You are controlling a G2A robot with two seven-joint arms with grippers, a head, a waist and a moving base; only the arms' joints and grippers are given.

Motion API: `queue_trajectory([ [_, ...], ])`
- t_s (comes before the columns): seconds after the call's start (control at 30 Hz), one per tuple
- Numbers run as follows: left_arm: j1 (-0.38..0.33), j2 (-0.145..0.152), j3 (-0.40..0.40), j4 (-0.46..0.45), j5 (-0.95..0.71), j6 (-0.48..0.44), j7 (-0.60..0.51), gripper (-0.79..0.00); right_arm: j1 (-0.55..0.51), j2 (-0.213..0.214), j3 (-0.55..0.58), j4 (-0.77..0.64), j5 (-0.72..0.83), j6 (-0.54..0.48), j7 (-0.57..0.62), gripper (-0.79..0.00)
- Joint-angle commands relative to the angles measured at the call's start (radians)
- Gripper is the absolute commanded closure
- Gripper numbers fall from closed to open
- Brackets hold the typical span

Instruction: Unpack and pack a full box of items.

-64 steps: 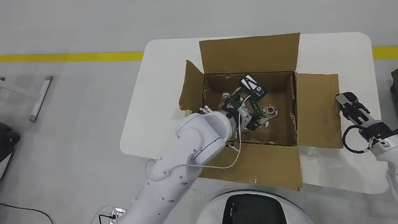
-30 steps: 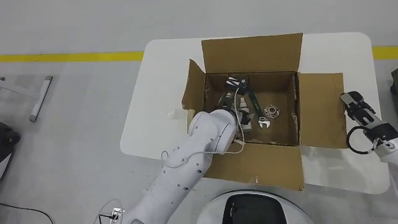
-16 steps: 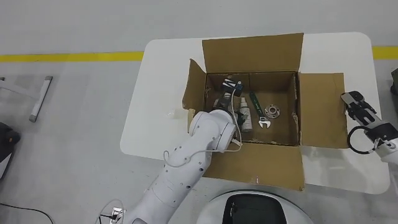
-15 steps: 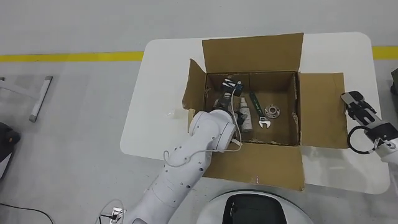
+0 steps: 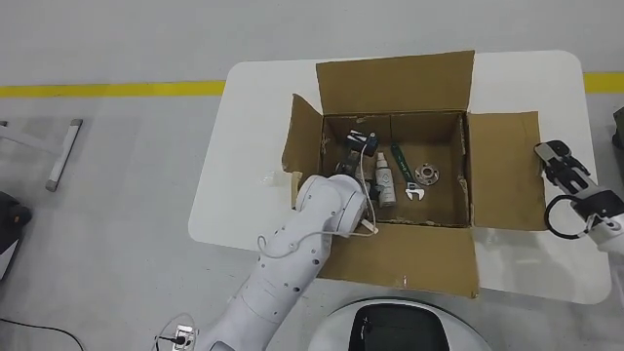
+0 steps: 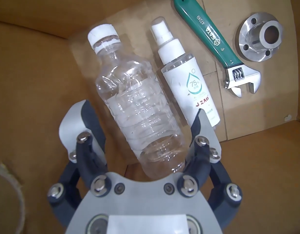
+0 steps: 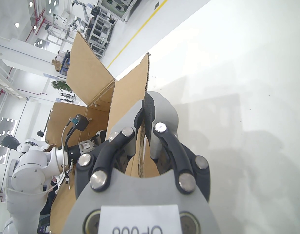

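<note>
Inside the box point(image 5: 395, 83), close to its left wall, the left gripper point(image 6: 142, 110) is straddling the base of the clear bottle point(image 6: 133, 98), fingers spread wide and seemingly not touching it. The spray bottle point(image 6: 186, 74), wrench point(image 6: 213, 40) and flange point(image 6: 261, 40) are lying alongside in turn, with bare floor showing beyond. The right gripper point(image 7: 146, 105) is pinching the outer edge of the right flap point(image 5: 502, 171).

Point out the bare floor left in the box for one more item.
Free: the near right corner of the box floor, bordered by the wrench, the flange and the right wall. Crowded: the left half, where the open left gripper straddles the water bottle, with the spray bottle right beside it.
</note>
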Motion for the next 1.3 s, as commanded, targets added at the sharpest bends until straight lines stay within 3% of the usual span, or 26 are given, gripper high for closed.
queue_trajectory([
  [0.0, -0.004, -0.003, 0.000, 0.011, -0.004, -0.001, 0.004, -0.748, 0.001, 0.000, 0.001, 0.001, -0.002, 0.001, 0.000, 0.000],
  [0.17, -0.021, -0.010, -0.006, 0.059, -0.010, -0.007, 0.018, -0.702, 0.004, 0.000, 0.000, 0.003, -0.004, -0.009, 0.002, 0.000],
  [0.67, -0.050, -0.031, -0.009, 0.145, -0.017, -0.012, 0.037, -0.714, 0.013, -0.001, -0.007, 0.008, -0.016, -0.021, 0.011, 0.000],
  [1.13, -0.054, -0.041, -0.022, 0.161, 0.003, -0.010, 0.034, -0.714, 0.009, -0.002, -0.003, 0.009, -0.017, -0.021, 0.014, 0.000],
  [1.17, -0.053, -0.041, -0.023, 0.160, 0.004, -0.011, 0.034, -0.686, 0.008, -0.002, -0.002, 0.008, -0.016, -0.022, 0.015, 0.000],
  [1.27, -0.050, -0.043, -0.027, 0.160, 0.009, -0.010, 0.031, -0.453, 0.005, -0.002, 0.000, 0.008, -0.015, -0.022, 0.014, 0.000],
])
